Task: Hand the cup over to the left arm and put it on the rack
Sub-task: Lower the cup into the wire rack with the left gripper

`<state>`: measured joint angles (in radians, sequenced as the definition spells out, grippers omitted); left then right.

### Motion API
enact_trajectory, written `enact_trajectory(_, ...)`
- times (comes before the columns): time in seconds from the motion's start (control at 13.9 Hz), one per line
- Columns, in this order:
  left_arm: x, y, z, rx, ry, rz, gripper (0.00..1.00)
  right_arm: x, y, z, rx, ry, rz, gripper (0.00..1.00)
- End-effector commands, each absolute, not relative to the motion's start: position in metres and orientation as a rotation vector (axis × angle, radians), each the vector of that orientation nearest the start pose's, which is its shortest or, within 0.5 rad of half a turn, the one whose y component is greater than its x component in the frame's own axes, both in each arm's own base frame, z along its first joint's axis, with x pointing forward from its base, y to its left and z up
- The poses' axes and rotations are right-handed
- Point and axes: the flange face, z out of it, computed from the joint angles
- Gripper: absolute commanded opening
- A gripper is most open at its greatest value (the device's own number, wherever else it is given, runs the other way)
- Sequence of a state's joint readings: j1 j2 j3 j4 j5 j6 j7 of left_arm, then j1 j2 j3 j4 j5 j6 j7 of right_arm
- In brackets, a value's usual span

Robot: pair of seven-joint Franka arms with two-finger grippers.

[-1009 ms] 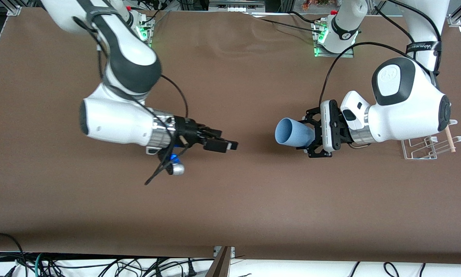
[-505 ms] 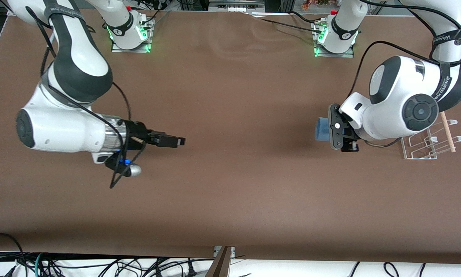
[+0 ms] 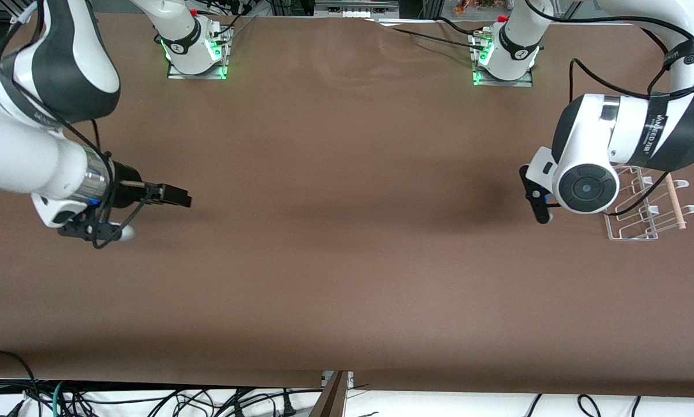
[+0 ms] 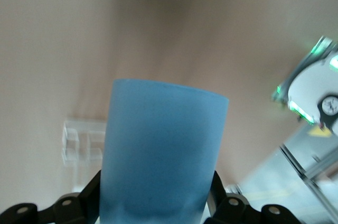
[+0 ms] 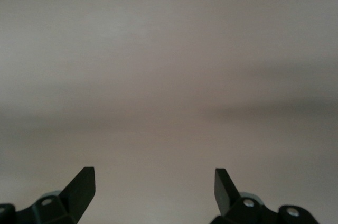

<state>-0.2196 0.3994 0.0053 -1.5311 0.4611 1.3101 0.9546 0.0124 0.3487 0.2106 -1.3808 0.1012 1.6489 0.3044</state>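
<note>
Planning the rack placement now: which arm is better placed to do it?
Left. Its tool is shut on the cup and hangs beside the rack. The right tool is open, empty, at the right arm's end.

Your items, as they lie:

Cup (image 4: 162,152): light-blue matte tumbler, no handle, plain wall. Clamped at narrow end between left gripper's (image 4: 158,211) black fingers (image 4: 74,205), wide mouth pointing away from wrist. Hidden in front view by left arm (image 3: 607,147).

Left arm: white with black joints, wrist hanging over rack's edge at its own end of table.

Rack (image 3: 650,211): white wire, rectangular base, upright loops, light wooden dowel along one side. Standing on table, partly covered by wrist; you also catch it faintly in left wrist view.
</note>
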Motion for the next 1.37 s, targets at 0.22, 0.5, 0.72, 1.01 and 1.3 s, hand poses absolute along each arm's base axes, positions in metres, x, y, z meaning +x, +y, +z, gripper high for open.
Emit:
enact_trajectory(0.22, 0.595, -0.003, 0.391, -2.083, 0.900, 1.283, 0.00, 0.602, 0.092, 0.590, -3.190, 0.161, -0.008, 1.00)
enact_trajectory(0.5, 0.599, 0.017, 0.350, -1.747, 0.877, 1.331, 0.00, 0.592, 0.060, 0.606, -3.215, 0.093, 0.004, 1.00)
enact_trajectory(0.72, 0.572, 0.028, 0.331, -1.693, 0.977, 1.313, 0.00, 0.584, 0.048, 0.612, -3.220, 0.001, 0.065, 1.00)
enact_trajectory(1.01, 0.531, 0.056, 0.319, -1.683, 0.947, 1.249, 0.00, 0.584, 0.049, 0.612, -3.220, -0.077, 0.085, 1.00)
enact_trajectory(1.3, 0.487, 0.078, 0.293, -1.671, 0.922, 1.183, 0.00, 0.586, 0.048, 0.613, -3.215, -0.076, 0.090, 1.00)
